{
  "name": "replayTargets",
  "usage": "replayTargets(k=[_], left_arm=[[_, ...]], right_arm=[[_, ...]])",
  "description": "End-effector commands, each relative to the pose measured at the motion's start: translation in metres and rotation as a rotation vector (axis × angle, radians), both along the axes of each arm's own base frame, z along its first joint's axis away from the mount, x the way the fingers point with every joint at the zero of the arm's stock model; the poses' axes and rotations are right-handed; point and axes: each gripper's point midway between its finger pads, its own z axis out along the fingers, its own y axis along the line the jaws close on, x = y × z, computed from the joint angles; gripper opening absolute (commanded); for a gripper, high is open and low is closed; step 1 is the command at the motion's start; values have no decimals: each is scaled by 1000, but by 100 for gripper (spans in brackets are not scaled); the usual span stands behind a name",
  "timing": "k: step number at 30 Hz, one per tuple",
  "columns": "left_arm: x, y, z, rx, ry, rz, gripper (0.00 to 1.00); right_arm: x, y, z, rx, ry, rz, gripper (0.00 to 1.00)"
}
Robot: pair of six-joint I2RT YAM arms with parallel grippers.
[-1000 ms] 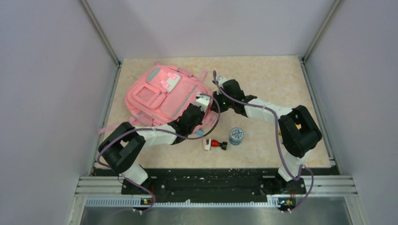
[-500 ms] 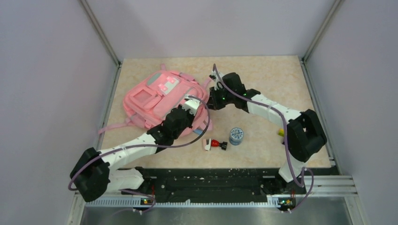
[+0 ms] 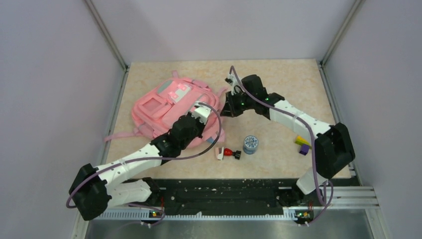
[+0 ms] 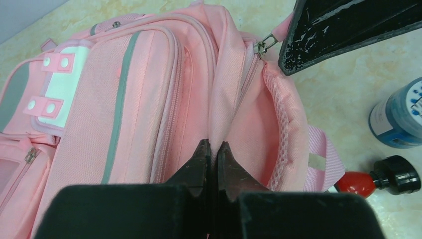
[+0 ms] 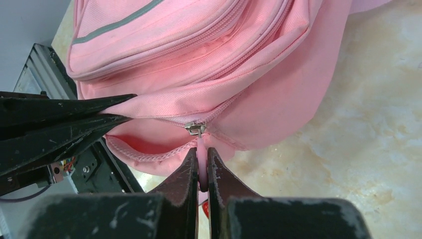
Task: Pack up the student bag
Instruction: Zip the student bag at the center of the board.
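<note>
Pink student bag [image 3: 166, 102], rim [image 4: 217, 112] in left claw [image 4: 213, 147], zip pull [image 5: 195, 128] in right claw [image 5: 201, 155]

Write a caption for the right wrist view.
Right gripper pinches the zipper pull of the student bag; left gripper holds its rim.

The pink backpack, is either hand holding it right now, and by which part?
Both. The left hand pinches the fabric lip of the backpack at its open zip; the right hand pinches the pink zipper pull.
</note>
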Motion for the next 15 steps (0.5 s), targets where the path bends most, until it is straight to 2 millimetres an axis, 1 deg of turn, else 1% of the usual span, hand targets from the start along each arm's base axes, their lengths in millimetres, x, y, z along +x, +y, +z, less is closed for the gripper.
replayTargets(k=[1, 3, 8, 10, 13, 15], left_arm=[[7, 42, -1, 85, 6, 186, 0], [5, 42, 1, 68, 9, 189, 0], [-2, 48, 8, 27, 6, 200, 0], [-5, 54, 10, 5, 8, 230, 0], [-10, 62, 12, -19, 11, 263, 0], [-14, 65, 13, -41, 12, 266, 0]], right_arm=[[45, -67, 43, -69, -184, -244, 0], [48, -71, 35, -96, -177, -270, 0], [67, -92, 4, -224, -159, -389, 0], [74, -99, -2, -257, -159, -423, 0], [84, -103, -6, -263, -151, -440, 0], [90, -101, -10, -260, -144, -437, 0]])
